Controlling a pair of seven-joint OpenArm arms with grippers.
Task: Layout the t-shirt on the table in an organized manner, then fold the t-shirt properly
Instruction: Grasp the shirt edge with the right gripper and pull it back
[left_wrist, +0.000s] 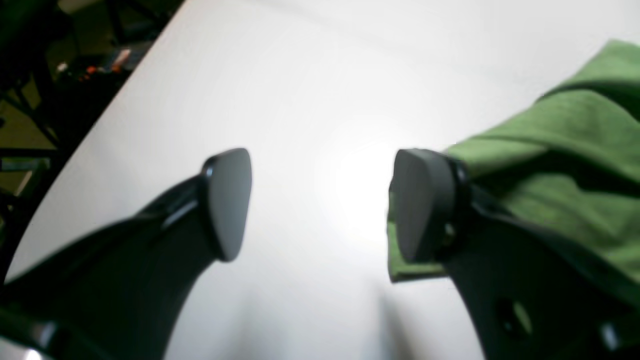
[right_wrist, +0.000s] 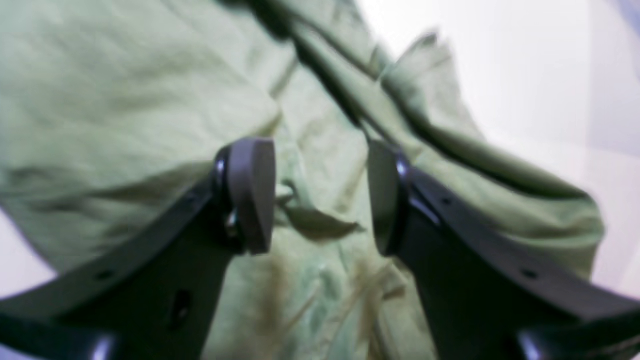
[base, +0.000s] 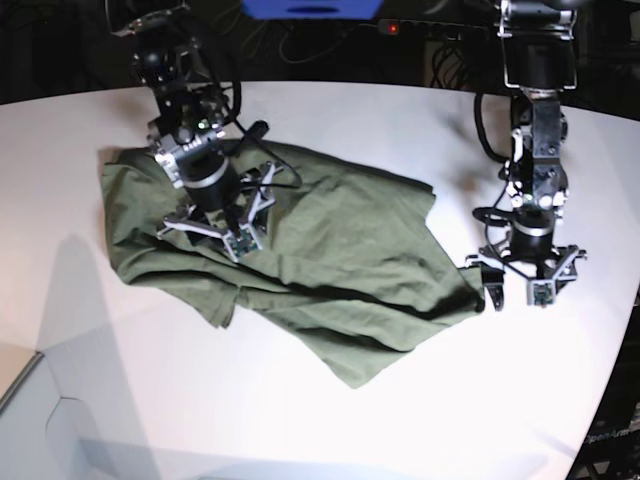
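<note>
T-shirt (base: 330, 250) crumpled on table (base: 300, 420), right tool (right_wrist: 320, 197) spread above it, left tool (left_wrist: 320, 205) spread beside it, both empty

Base overlooks table (base: 330, 420); wrist cameras close above.

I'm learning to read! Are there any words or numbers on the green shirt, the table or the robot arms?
None can be read.
t-shirt: plain, no print in view.
table: bare white, no writing.
left gripper and right gripper: no label that shows; any marking is too small or blurred.
</note>
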